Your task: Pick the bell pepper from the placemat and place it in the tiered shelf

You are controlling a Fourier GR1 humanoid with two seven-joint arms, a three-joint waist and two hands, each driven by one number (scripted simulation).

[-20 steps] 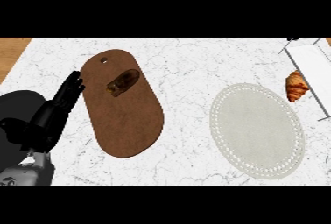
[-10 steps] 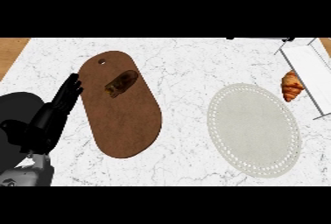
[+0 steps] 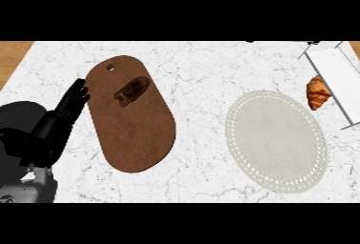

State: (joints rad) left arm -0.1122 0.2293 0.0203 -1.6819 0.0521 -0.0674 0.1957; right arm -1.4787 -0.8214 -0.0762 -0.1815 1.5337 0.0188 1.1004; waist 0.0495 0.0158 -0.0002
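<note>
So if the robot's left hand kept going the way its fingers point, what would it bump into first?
Probably the brown cutting board: the left hand points up and slightly right, fingertips right beside the board's left edge. Its height above the counter is unclear, so it might pass over.

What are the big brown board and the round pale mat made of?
The brown board looks like dark wood with a matte finish: even brown, rounded, with a small hanging hole at one end. The round placemat looks like woven cloth or soft vinyl, pale grey-white with a dotted, lacy border; which of the two is hard to tell. Both lie on a counter that looks like polished white marble with grey veins.
</note>
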